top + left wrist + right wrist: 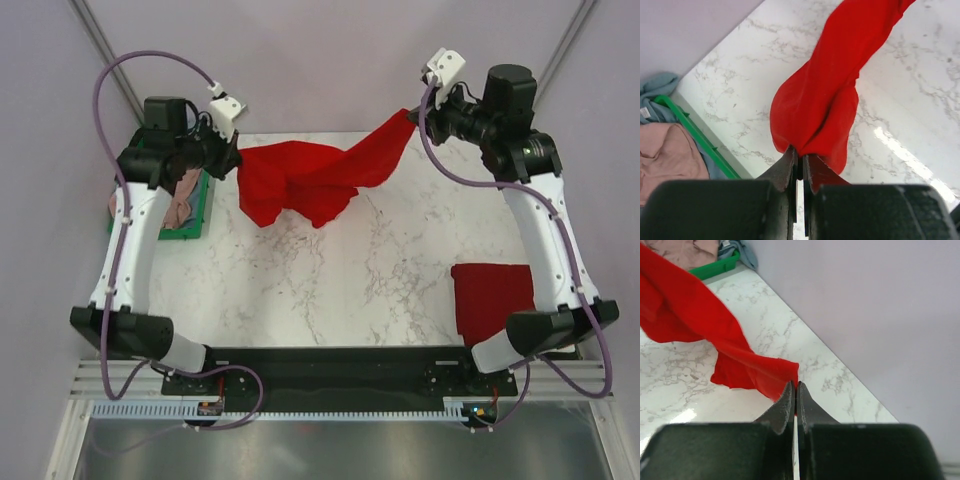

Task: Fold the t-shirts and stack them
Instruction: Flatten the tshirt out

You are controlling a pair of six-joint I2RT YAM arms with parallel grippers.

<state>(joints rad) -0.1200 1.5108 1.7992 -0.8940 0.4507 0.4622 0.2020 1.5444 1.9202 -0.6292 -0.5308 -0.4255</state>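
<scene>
Two ends pinched: your left fingers (784,170) are clenched on the red t-shirt (300,180), your right fingers (782,407) too, holding it slung over the bench (330,270).

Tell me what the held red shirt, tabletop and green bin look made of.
Red shirt: soft matte fabric, probably knit cotton; it sags and creases.
Tabletop: glossy marble-look, grey veins and glare; possibly laminate.
Green bin: likely rigid plastic; thin straight rim.
</scene>
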